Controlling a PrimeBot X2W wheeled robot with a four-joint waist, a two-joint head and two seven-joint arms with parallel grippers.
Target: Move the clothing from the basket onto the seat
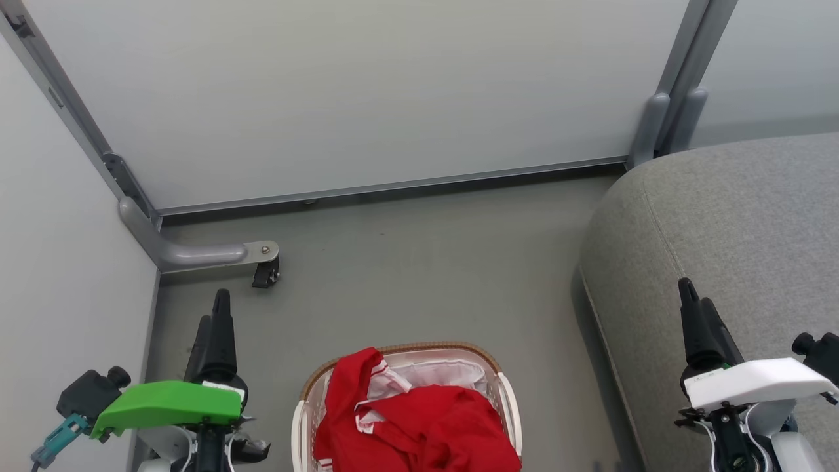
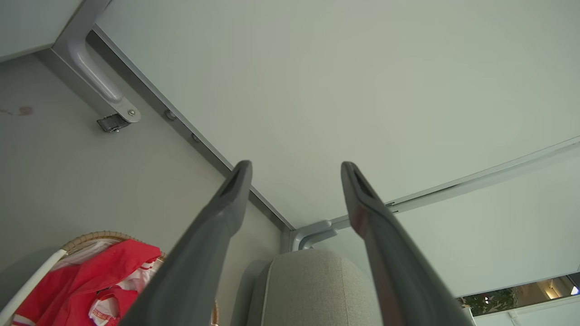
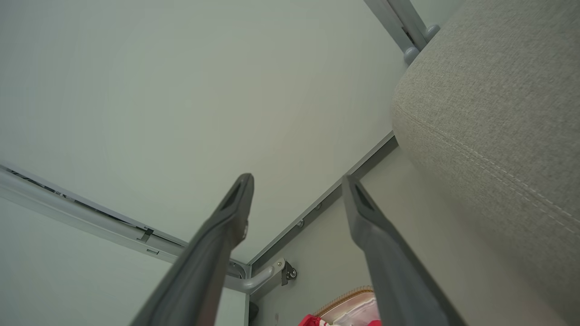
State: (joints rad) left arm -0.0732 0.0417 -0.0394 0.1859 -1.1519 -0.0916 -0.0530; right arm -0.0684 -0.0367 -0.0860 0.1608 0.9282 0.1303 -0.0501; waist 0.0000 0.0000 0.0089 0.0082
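Bright red clothing (image 1: 419, 419) with white striped trim lies heaped in the white perforated basket (image 1: 506, 400), whose brown woven rim and white liner show at the bottom centre of the head view. The grey seat (image 1: 734, 223) fills the right side. My left gripper (image 1: 216, 314) stands open left of the basket, nothing between its fingers. My right gripper (image 1: 691, 308) stands open over the seat's front edge, also with nothing in it. The left wrist view shows the clothing (image 2: 90, 280) and the seat (image 2: 312, 290) beyond the spread left gripper (image 2: 294, 172). The right gripper (image 3: 297, 183) is spread too.
Pale partition panels (image 1: 367, 92) close off the back and left. A grey metal foot with a small black caster (image 1: 265, 272) juts onto the grey floor (image 1: 426, 262) near the left corner. Another panel post (image 1: 655, 124) stands behind the seat.
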